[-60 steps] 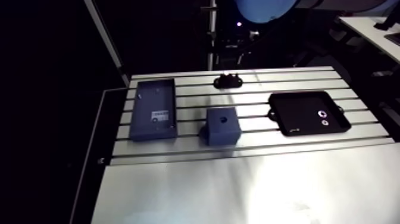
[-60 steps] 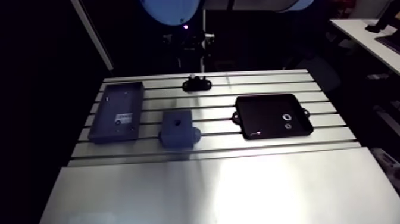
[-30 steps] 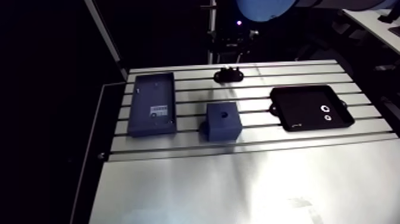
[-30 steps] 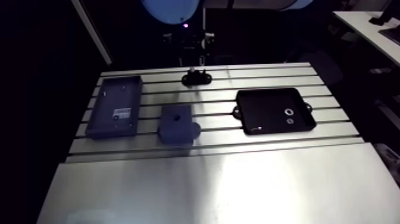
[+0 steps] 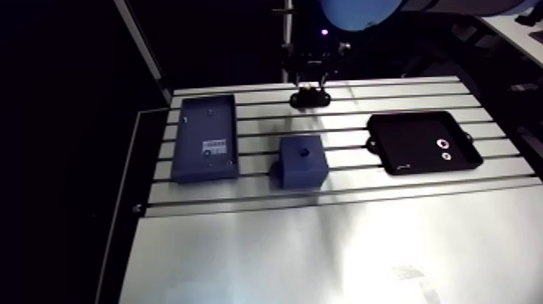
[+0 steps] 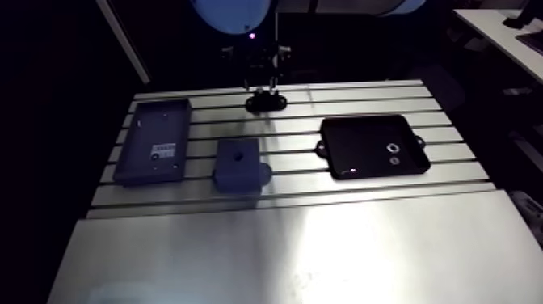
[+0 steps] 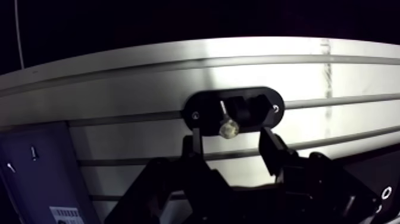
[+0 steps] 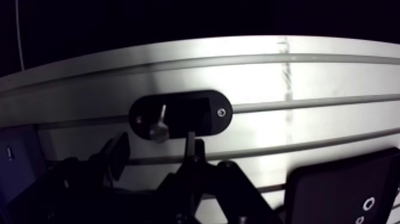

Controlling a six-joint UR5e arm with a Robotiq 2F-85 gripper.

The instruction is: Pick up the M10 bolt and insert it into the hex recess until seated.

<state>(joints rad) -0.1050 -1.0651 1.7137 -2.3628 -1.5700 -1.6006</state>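
Note:
A silvery bolt (image 7: 227, 126) stands in a black oval holder (image 7: 199, 113) at the far edge of the table. In the wrist view my gripper (image 7: 232, 144) hovers over it, open, its two dark fingers (image 7: 196, 146) apart on either side, with the bolt just ahead of the tips and untouched. From the arm view the gripper (image 5: 309, 77) hangs just above the holder (image 5: 310, 100). A blue block (image 5: 302, 164) with a dark hole in its top sits mid-table, nearer than the holder.
A flat blue box (image 5: 205, 137) with a white label lies left of the block. A black tray (image 5: 404, 129) holding two small white rings (image 5: 444, 145) is at the right. The slotted table (image 5: 323, 242) has a smooth plate along its near side.
The gripper has come down toward the black holder at the far edge. The arm view has shifted with the arm; the block, box and tray have not moved.

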